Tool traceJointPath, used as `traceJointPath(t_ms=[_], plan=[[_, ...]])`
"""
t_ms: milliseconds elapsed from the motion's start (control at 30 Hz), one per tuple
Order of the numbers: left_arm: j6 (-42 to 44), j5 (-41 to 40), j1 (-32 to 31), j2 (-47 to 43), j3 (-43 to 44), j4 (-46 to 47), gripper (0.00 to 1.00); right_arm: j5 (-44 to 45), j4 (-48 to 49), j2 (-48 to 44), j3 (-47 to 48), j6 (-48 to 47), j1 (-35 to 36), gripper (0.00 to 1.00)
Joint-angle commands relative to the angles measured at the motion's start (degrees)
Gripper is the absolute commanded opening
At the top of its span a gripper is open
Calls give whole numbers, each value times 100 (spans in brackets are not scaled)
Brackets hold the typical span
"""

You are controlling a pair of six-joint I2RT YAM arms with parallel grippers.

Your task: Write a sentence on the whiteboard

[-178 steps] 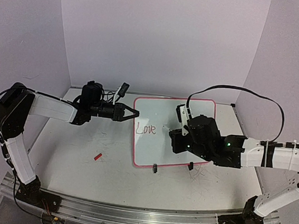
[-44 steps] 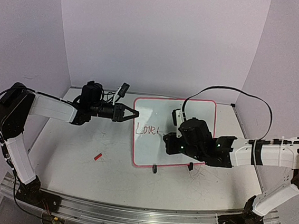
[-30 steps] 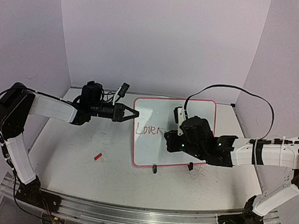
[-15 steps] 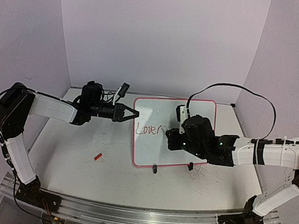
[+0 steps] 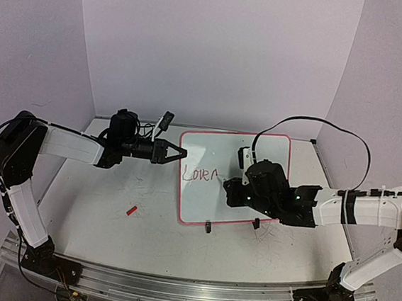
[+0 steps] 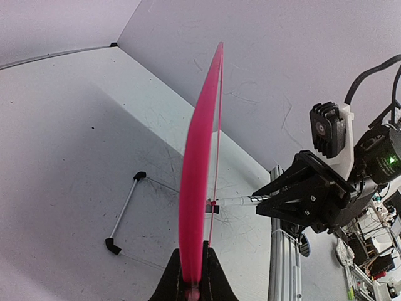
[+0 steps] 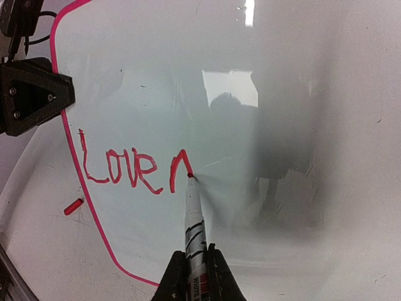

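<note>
The whiteboard (image 5: 212, 146), white with a pink rim, stands tilted on the table. My left gripper (image 5: 183, 154) is shut on its left edge; in the left wrist view the rim (image 6: 199, 182) runs edge-on up from between the jaws of the left gripper (image 6: 193, 276). My right gripper (image 7: 193, 266) is shut on a white marker (image 7: 193, 219), whose red tip touches the board (image 7: 294, 81). The sentence (image 7: 131, 168) reads "Love" in red, followed by a peaked stroke that ends at the tip. From above the sentence (image 5: 200, 173) lies just left of the right gripper (image 5: 231, 189).
A red marker cap (image 5: 131, 211) lies on the table left of the board. Two black stand feet (image 5: 208, 227) (image 5: 256, 224) sit at the board's near edge. A wire stand leg (image 6: 125, 210) rests behind it. A black cable (image 5: 317, 122) arcs over the right arm. Walls close in on three sides.
The right gripper has moved the marker: the single stroke after "Love" has grown into a peaked shape. The left arm and the board have not moved.
</note>
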Motion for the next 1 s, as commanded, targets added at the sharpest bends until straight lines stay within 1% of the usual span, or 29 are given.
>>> traceJointPath(t_ms=[0, 267, 633, 967], plan=[[231, -250, 21, 120, 2, 10, 0, 82, -217, 7, -136, 126, 12, 0], [231, -258, 21, 91, -40, 10, 0, 75, -245, -7, -199, 172, 33, 0], [231, -233, 21, 100, -11, 10, 0, 445, -128, 18, 184, -79, -5, 0], [231, -231, 21, 83, -15, 10, 0, 434, -36, 62, 345, -227, -182, 0]])
